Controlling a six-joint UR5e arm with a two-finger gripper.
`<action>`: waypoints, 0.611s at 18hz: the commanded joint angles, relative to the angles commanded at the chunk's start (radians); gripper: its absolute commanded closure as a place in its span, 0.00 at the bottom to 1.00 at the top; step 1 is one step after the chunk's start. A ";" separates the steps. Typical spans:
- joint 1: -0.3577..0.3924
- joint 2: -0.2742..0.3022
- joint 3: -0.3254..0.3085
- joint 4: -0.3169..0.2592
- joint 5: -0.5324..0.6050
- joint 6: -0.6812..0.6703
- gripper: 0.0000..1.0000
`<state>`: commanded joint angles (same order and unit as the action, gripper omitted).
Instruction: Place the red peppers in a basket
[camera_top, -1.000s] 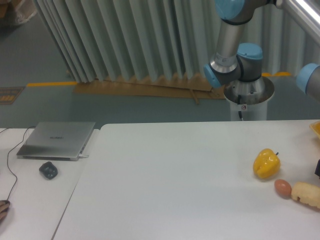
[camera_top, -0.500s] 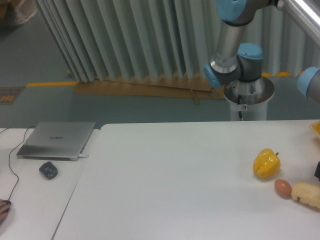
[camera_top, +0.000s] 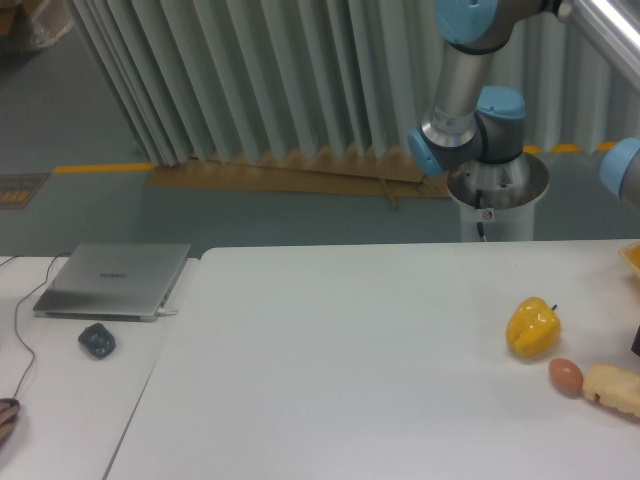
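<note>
No red pepper shows in the camera view. A yellow-orange corner (camera_top: 632, 256) at the table's right edge may be the basket, but most of it is cut off. The arm (camera_top: 470, 100) rises behind the table, and its blue wrist joint (camera_top: 624, 170) leaves the frame at the right. A dark sliver (camera_top: 636, 345) at the right edge, just above the table, seems to be part of the gripper. Its jaws are out of frame.
A yellow pepper (camera_top: 532, 326), a brown egg (camera_top: 565, 375) and a pale bread-like piece (camera_top: 612, 388) lie at the table's right. A closed laptop (camera_top: 113, 280), a dark mouse (camera_top: 97, 340) and a cable sit on the left table.
The blue wrist joint and the dark sliver have drifted slightly to the right, further out of frame. The objects on the table have not moved.
</note>
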<state>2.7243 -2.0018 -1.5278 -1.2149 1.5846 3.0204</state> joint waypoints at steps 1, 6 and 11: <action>0.005 -0.003 -0.003 0.000 -0.002 0.011 0.00; 0.000 -0.002 -0.003 -0.003 0.002 0.006 0.00; -0.011 -0.006 -0.005 -0.003 0.005 -0.064 0.00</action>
<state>2.7137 -2.0080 -1.5324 -1.2180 1.5892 2.9562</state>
